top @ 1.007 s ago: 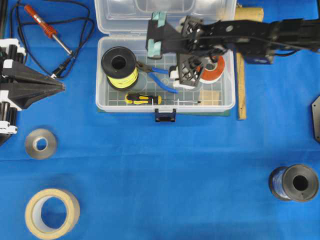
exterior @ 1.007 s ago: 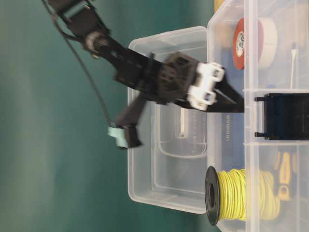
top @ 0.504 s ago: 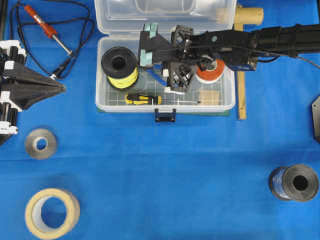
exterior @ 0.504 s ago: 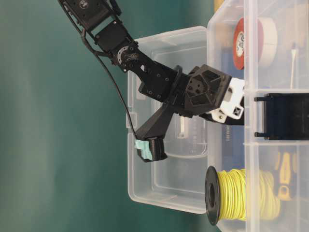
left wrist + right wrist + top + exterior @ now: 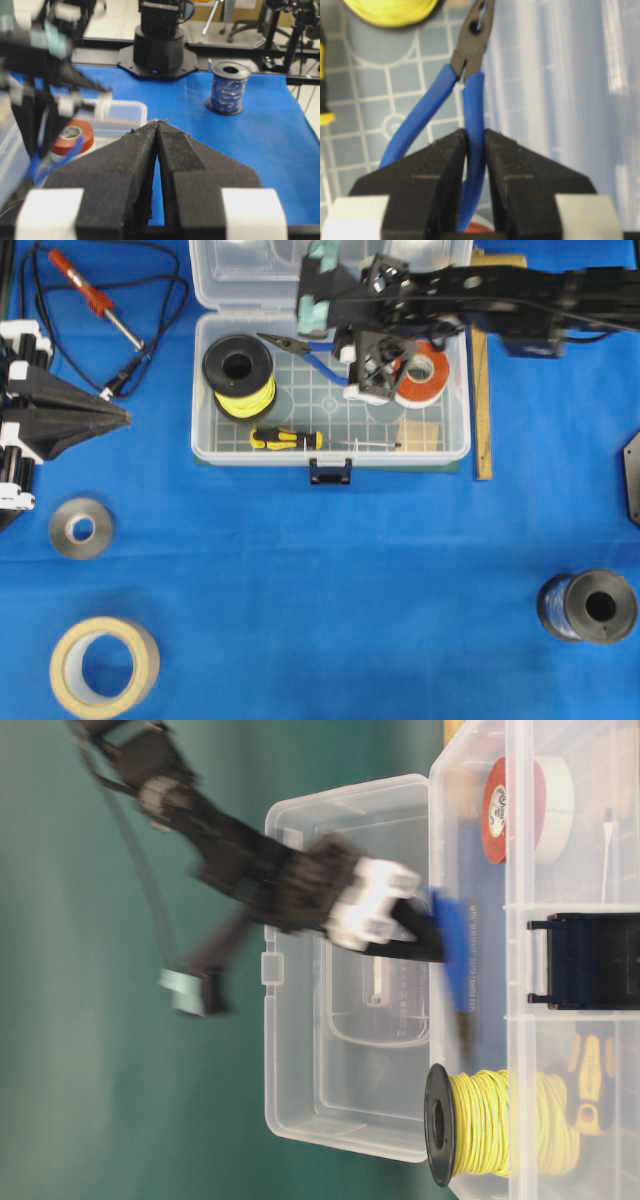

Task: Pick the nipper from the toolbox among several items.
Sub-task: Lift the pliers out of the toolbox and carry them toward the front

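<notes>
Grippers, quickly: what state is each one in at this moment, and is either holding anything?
Left gripper: shut, holding nothing.
Right gripper: shut on one bright blue handle of the slim dark-jawed nipper, above the clear plastic toolbox.

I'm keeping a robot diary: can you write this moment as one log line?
right gripper: shut on one handle of blue-handled long-nose nipper | nipper: over clear plastic toolbox | left gripper: shut, empty

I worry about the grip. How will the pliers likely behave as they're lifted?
The right gripper pinches only one blue handle of the pliers, so the free handle may swing at the pivot. The metal nose sticks far out past the grip, so it may droop. The handles look smooth, perhaps slippery.
</notes>
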Controlling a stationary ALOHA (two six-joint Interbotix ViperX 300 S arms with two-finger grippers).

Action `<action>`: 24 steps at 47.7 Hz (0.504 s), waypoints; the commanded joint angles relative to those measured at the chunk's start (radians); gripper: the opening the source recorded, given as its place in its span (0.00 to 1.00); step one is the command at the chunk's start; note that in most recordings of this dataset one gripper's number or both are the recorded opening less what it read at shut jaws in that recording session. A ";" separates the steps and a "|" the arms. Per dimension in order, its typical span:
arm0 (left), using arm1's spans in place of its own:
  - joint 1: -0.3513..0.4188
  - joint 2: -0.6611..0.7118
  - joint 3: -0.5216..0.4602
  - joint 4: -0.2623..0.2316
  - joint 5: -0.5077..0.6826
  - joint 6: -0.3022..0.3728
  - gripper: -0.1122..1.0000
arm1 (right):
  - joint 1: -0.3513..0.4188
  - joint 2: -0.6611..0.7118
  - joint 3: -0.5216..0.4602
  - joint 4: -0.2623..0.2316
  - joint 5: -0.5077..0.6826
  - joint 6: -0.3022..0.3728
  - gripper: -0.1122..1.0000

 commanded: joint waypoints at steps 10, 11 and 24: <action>0.002 0.005 -0.011 -0.003 -0.005 0.000 0.10 | 0.029 -0.241 0.015 -0.008 0.040 0.012 0.22; 0.002 0.005 -0.012 -0.005 -0.005 -0.002 0.10 | 0.038 -0.252 0.021 -0.008 0.038 0.012 0.22; 0.002 0.003 -0.012 -0.003 -0.006 0.000 0.10 | 0.259 -0.299 0.110 0.009 -0.037 0.067 0.22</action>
